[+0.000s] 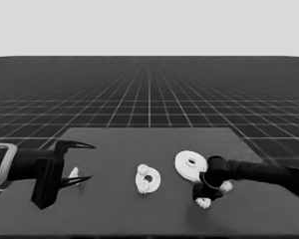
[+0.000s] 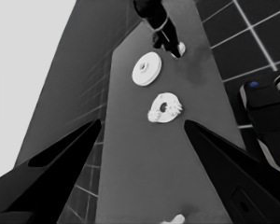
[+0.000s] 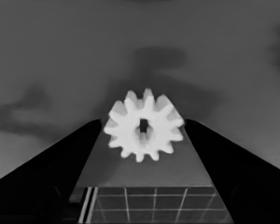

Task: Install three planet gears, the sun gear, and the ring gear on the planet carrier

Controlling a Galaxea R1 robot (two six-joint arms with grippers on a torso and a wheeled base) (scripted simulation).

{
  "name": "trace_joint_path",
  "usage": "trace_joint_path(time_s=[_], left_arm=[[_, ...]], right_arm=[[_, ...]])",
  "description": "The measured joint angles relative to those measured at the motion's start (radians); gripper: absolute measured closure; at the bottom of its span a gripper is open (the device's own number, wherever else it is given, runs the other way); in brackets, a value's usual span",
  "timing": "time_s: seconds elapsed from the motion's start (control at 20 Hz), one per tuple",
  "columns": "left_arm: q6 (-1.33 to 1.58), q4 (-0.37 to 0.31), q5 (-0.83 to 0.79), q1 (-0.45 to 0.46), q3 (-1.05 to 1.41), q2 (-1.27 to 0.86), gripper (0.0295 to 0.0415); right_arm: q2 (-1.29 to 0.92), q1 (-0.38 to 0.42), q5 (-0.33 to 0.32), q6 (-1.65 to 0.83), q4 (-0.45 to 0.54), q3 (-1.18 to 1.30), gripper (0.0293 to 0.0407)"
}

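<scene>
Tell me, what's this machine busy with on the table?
It is putting together a small gear set. The right claw is down at the table's right side, its fingers either side of a small toothed gear; another gear lies beside it. Mid-table, the smaller round part already carries gears. The larger round part lies next to it, not yet placed. The left claw waits over the table's left end.
</scene>
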Motion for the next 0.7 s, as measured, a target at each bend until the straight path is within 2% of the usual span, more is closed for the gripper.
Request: trace_joint_path(time_s=[0.2, 0.3, 0.7], left_arm=[[0.0, 0.0, 0.0, 0.0, 0.0, 0.0, 0.0326], [0.0, 0.0, 0.0, 0.0, 0.0, 0.0, 0.0326], [0.0, 0.0, 0.0, 0.0, 0.0, 0.0, 0.0326]], right_arm=[[0.003, -0.007, 0.005, -0.003, -0.007, -0.008, 0.0315], [0.003, -0.008, 0.005, -0.003, -0.007, -0.008, 0.0386], [0.003, -0.007, 0.005, -0.003, -0.008, -0.009, 0.0388]])
